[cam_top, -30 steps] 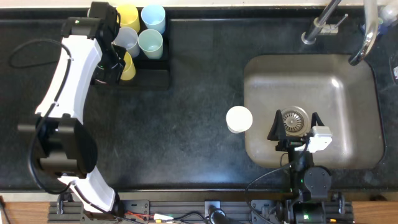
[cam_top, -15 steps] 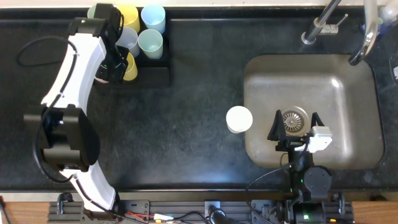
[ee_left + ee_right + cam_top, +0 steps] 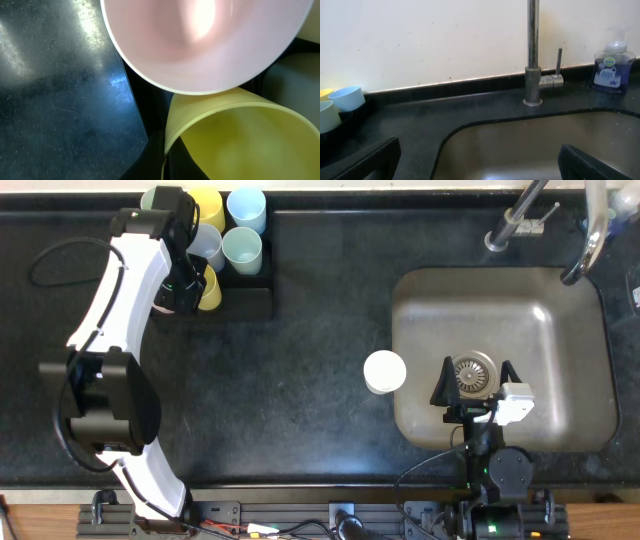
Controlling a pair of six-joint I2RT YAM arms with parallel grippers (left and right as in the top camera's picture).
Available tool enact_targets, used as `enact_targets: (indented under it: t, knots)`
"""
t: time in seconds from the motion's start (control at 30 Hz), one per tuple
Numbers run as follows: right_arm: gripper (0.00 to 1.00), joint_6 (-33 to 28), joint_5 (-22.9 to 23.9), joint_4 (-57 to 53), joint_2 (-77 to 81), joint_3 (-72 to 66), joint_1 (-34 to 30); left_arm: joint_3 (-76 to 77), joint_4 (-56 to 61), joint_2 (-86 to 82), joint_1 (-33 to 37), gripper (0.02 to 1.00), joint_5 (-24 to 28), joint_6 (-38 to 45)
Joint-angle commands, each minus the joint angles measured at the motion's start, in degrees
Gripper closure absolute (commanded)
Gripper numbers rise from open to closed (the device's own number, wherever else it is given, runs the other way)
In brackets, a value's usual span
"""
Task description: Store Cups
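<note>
From above, the stainless steel sink (image 3: 560,310) is set into the black stone bench (image 3: 300,380). A white round plastic cup (image 3: 385,372) stands on the bench just beside the sink's rim, on the side away from the chrome faucet (image 3: 520,215). The right gripper (image 3: 475,383) hangs over the sink's basin, close to the round drain (image 3: 474,370), with its jaws spread apart and holding nothing. Well apart from the sink, at the far corner of the bench, lies the black rectangular tray (image 3: 245,302). In it stand a yellow plastic cup (image 3: 206,200), a pale blue plastic cup (image 3: 246,208), a mint-green plastic cup (image 3: 242,250) and a pale cup (image 3: 207,240) that is partly under the arm. The left gripper (image 3: 183,280) is over the tray's end farthest from the sink, against a second yellow cup (image 3: 208,288). Its jaws are together.

In the left wrist view, the open mouth of a pink plastic cup (image 3: 200,40) sits very close to the camera. Its rim overlaps the rim of the second yellow cup (image 3: 240,135), with dark bench (image 3: 60,100) beside them.

In the right wrist view, the right gripper (image 3: 479,147) points across the sink (image 3: 520,150) at the faucet (image 3: 534,60) and the cream wall (image 3: 445,35). A clear bottle of blue soap (image 3: 610,67) stands behind the sink, and the pale blue cup (image 3: 347,97) and mint-green plastic cup (image 3: 327,117) show well off from it
</note>
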Motion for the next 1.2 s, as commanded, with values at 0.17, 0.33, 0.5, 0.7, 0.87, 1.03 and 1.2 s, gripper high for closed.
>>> enact_targets:
  t: [0.17, 0.33, 0.5, 0.7, 0.87, 1.03, 1.2]
  knots:
    - [0.003, 0.26, -0.22, 0.31, -0.42, -0.76, 0.22, -1.84, -0.46, 1.09, 0.2, 0.98, 0.44, -0.85]
    - [0.003, 0.28, -0.22, 0.31, -0.42, -0.74, 0.22, -3.58, 0.07, 1.09, 0.2, 0.98, 1.01, -0.85]
    - [0.003, 0.26, -0.22, 0.31, -0.42, -0.74, 0.22, -3.91, 0.24, 1.09, 0.2, 0.755, 1.01, -0.85]
    - [0.003, 0.28, -0.22, 0.31, -0.42, -0.74, 0.22, -3.91, 0.17, 0.5, 0.2, 0.02, 1.03, -0.81]
    - [0.001, 0.28, -0.22, 0.31, -0.42, -0.76, 0.22, -3.91, -0.26, -5.2, 0.07, 0.02, 0.96, 1.42]
    - [0.003, 0.26, -0.22, 0.31, -0.42, -0.74, 0.22, -3.93, -3.96, -17.7, -0.07, 0.02, 0.94, 11.91]
    - [0.005, 0.28, -0.22, 0.31, -0.42, -0.74, 0.22, -4.13, -9.94, -32.61, -0.07, 0.02, -0.98, 34.01]
